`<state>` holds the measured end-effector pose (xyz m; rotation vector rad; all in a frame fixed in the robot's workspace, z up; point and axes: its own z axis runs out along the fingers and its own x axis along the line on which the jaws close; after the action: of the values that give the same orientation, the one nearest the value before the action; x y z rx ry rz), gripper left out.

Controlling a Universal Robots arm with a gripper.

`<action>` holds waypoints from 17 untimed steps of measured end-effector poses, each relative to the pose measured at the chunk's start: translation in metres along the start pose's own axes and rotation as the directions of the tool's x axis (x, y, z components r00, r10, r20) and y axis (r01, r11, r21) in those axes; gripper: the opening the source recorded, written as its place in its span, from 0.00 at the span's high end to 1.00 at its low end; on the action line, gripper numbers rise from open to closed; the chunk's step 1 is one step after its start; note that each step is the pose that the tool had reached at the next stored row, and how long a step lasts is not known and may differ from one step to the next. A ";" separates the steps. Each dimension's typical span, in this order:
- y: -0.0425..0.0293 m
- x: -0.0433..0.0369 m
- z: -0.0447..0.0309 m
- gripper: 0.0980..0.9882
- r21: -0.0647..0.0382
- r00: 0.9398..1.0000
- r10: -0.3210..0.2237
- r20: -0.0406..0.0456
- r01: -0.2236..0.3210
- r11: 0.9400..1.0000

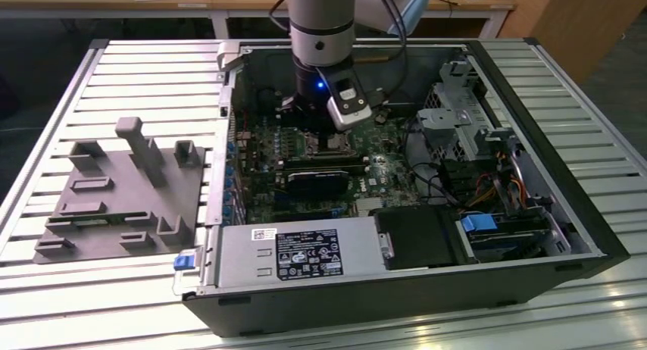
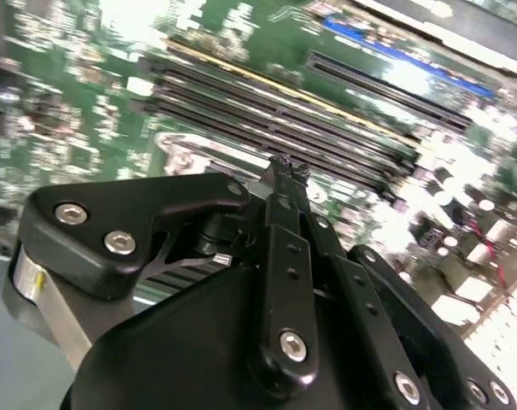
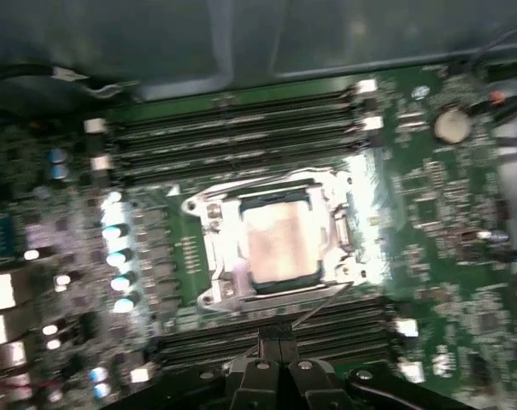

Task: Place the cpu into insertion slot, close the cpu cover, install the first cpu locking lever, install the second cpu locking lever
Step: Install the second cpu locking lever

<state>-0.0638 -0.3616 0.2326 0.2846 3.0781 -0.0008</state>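
The cpu (image 3: pixel 279 239) lies flat in the insertion slot (image 3: pixel 342 232), its dull silver top showing through the square cut-out of the cpu cover (image 3: pixel 217 232), which is down around it. A thin wire lever (image 3: pixel 326 297) slants out from the socket's edge toward my gripper (image 3: pixel 279 343). The gripper's black fingers are pressed together with nothing between them, a short way off the socket over the memory slots (image 3: pixel 241 137). In the second wrist view the gripper (image 2: pixel 284 171) hangs just above the silver socket rim (image 2: pixel 190 154). In the exterior view the gripper (image 1: pixel 315 121) hovers over the socket (image 1: pixel 326 143).
The open computer case (image 1: pixel 536 138) stands on a slatted metal table (image 1: pixel 132 70). A power supply (image 1: pixel 293 255) and drive cages (image 1: pixel 465 123) flank the motherboard (image 1: pixel 384 168). A black part (image 1: pixel 318 179) sits near the socket. A grey fixture (image 1: pixel 121 191) lies at the exterior view's left.
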 end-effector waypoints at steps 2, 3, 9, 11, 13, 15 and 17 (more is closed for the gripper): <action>0.0000 0.0000 0.0001 1.00 0.003 1.000 0.000 -0.016 0.000 1.000; 0.0000 0.0000 0.0001 1.00 0.003 1.000 0.000 -0.016 0.000 1.000; -0.0010 -0.0003 0.0005 1.00 -0.003 1.000 -0.001 -0.017 0.001 1.000; -0.0025 -0.0005 0.0006 1.00 -0.010 1.000 -0.002 -0.019 0.002 1.000; -0.0038 -0.0007 0.0007 1.00 -0.016 1.000 -0.002 -0.020 0.002 1.000; -0.0038 -0.0007 0.0008 1.00 -0.017 1.000 -0.003 -0.020 0.002 1.000; -0.0040 -0.0008 0.0008 1.00 -0.018 1.000 -0.003 -0.020 0.003 1.000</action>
<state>-0.0638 -0.3656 0.2319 0.2812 3.0969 0.0306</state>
